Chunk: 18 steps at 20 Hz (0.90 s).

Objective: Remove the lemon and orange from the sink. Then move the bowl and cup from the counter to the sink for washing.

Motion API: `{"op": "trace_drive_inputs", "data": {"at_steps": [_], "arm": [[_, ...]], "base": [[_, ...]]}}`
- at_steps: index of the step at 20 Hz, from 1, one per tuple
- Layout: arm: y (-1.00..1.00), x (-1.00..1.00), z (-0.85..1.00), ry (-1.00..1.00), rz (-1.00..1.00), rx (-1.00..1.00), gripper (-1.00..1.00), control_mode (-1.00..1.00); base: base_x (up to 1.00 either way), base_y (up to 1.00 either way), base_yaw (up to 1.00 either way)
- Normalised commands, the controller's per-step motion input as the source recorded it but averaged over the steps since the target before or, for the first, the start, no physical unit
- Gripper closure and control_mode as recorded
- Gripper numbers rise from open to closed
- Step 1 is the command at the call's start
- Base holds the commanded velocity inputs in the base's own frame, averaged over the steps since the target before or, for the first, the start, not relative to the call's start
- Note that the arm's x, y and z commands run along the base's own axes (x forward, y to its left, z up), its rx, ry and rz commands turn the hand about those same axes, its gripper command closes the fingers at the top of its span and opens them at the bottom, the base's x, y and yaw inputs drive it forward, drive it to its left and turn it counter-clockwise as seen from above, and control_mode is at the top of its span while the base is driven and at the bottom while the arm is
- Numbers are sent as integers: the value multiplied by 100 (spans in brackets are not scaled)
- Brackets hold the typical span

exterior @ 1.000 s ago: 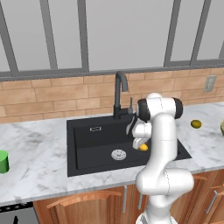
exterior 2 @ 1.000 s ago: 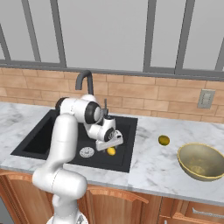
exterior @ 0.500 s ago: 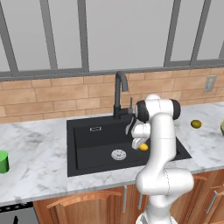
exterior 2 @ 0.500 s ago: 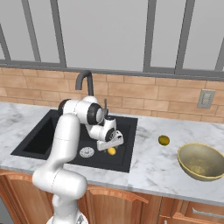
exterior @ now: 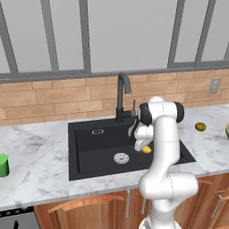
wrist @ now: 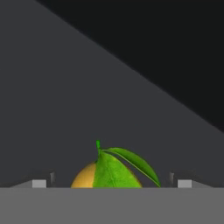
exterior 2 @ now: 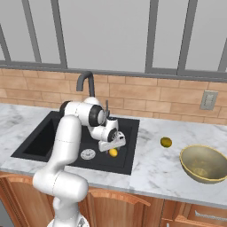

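Gripper [wrist: 111, 183] low in the sink [exterior: 89, 156], jaws spread wide, nothing clamped. The orange [wrist: 94, 177] with a green leaf sits between the two fingertips [wrist: 39, 183]; contact cannot be told. In the base views the same fruit [exterior: 146, 150] lies on the basin floor directly under the hand [exterior 2: 111, 142], at the basin's right end.

Just left of the hand: round silver drain [exterior: 121, 157]. Behind the hand: black curved faucet [exterior: 122, 96] rising from the back rim.

Out on the marble counter [exterior 2: 150, 164], to the hand's right and well apart from it: the lemon [exterior 2: 166, 142], resting alone. Farther right again: the bowl [exterior 2: 205, 163], golden-tan, upright, near the counter's front edge.

Far to the hand's left, across the whole basin: the cup [exterior: 3, 165], green, upright on the counter.
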Motion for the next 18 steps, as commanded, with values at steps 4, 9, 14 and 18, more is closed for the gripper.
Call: {"op": "trace_drive_inputs", "data": {"at_steps": [4, 9, 14, 18], "arm": [[-3, -5, 0, 6, -6, 0, -100, -100], [-3, -9, 0, 8, -10, 0, -100, -100], [0, -3, -4, 6, -9, 0, -100, -100], [0, 0, -8, 2, -6, -1, -100, -100]], "base": [[0, 0, 0], [0, 0, 0], [0, 0, 0], [0, 0, 0]]}}
